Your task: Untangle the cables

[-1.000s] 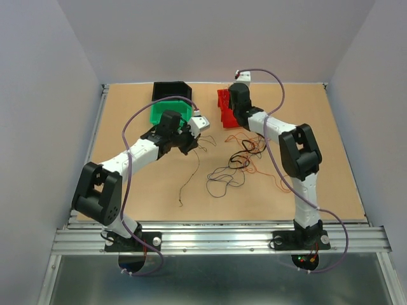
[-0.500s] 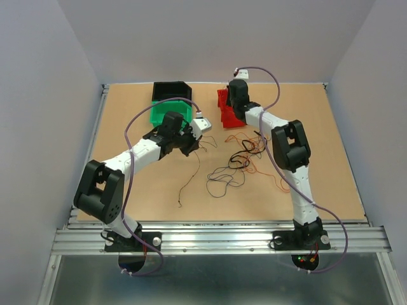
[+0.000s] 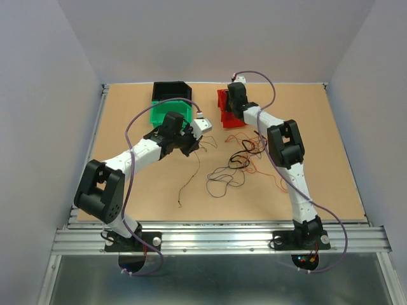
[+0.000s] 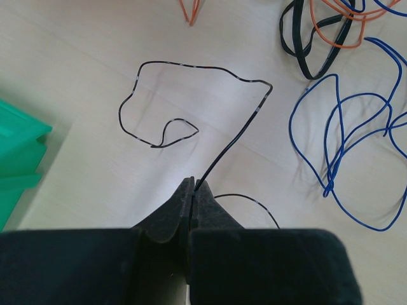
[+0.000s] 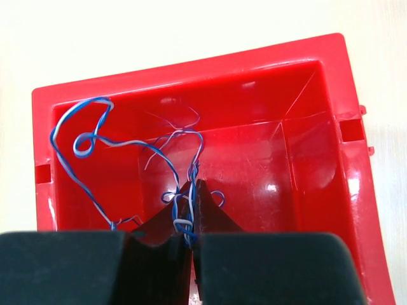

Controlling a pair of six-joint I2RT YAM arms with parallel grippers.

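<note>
Cables: main clump lies mid-table, right of centre, w/ orange, black and blue strands crossing. Left wrist view shows a thin black wire spread in a loose open loop, apart from the blue wire and from the orange wire + thicker black cable knotted at top right. L gripper is pinched tight on the thin black wire, which runs straight out of the tips. R gripper is closed on a blue/white twisted wire, tips over the red bin; most of that wire lies inside it. Green bin is near the L gripper, black bin behind it, all on the table. Handling, my guess: very light, floppy, springy, holds its curl, snags on neighbours, prob slips from a weak pinch. Best grab near a free end or a lone stretch, not in the clump; pull slow and low.
</note>
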